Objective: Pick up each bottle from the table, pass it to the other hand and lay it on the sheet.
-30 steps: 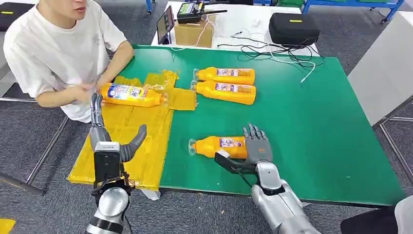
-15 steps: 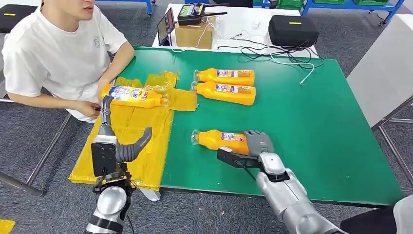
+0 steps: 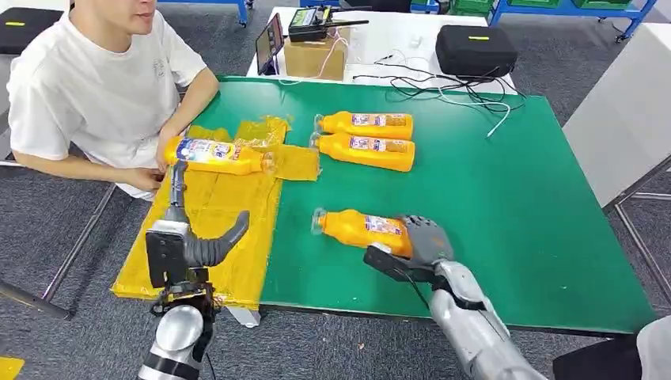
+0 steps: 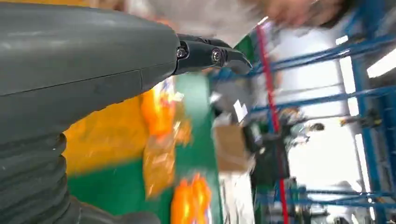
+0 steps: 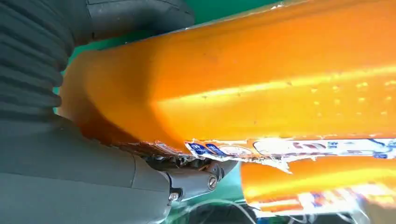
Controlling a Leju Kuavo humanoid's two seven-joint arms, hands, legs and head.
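One green table (image 3: 506,198), grey carpet (image 3: 47,229), seemingly.

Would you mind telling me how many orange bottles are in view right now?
4: one on the yellow sheet at, two side by side mid-table at and, one gripped by the right hand at.

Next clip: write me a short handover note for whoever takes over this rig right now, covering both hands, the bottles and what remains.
Right hand: grips the base end of the near orange plastic bottle, which lies near the front of the green table.
Left hand: holds nothing, fingers apart, over the yellow plastic sheet.
Done: one orange labelled bottle lies at the sheet's far end.
Left: pass the gripped bottle to the left hand and lay it down, then handle the pair of orange bottles lying side by side farther back.
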